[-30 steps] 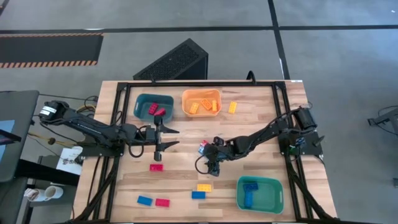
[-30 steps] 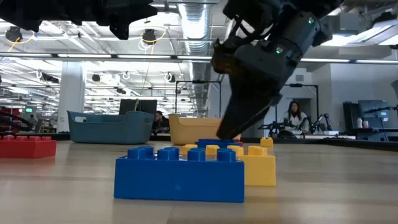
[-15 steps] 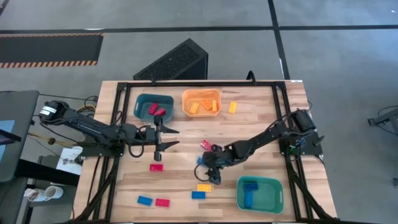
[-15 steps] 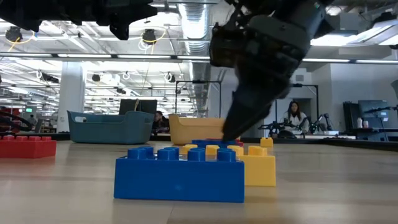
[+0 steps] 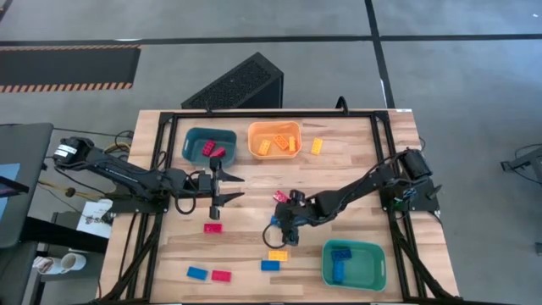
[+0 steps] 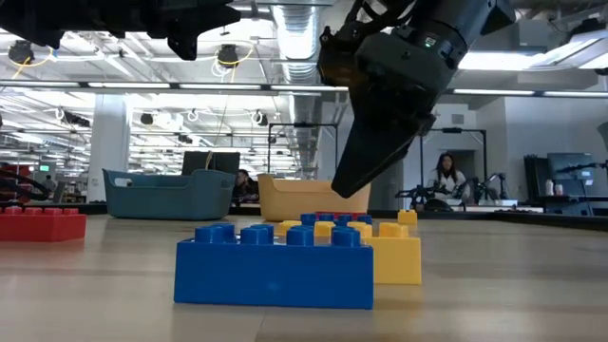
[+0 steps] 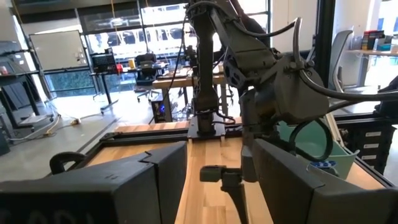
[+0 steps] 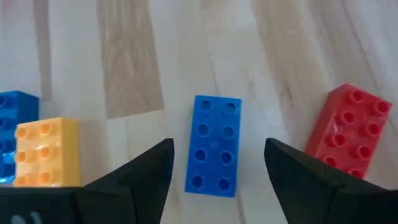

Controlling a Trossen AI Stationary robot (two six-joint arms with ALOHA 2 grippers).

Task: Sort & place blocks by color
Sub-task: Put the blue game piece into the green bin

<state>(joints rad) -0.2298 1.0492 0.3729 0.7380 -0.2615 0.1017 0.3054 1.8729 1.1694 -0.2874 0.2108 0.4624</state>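
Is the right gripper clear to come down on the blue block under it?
Probably yes. In the right wrist view the right gripper is open, its fingers either side of the blue block, which lies flat with bare table around it. The red block and yellow block lie apart from it.

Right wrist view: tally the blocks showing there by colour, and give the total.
Blue blocks: 2, one cut off at the picture's edge
Yellow block: 1
Red block: 1
Total: 4
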